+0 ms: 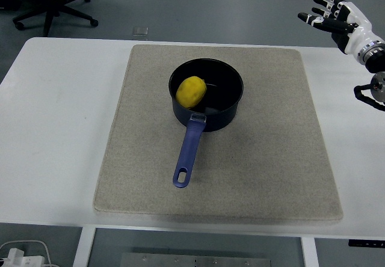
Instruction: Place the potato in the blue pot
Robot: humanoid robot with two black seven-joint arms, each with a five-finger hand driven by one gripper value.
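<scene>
At far right edge | right hand [337,15] fingers spread, empty | potato [192,91] inside blue pot [225,112]

We see a yellow potato [192,91] lying in a dark blue metal pot [206,95], whose inside looks nearly black, and whose long handle [187,151] is a lighter violet-blue. The pot stands on a plain beige-grey felt mat [264,153], which covers the middle of a plain white table [57,128]. Far right of the pot we see the white right hand [337,19] with black fingertips. Beyond the table, the floor [180,5] seems dull grey-blue.
</scene>
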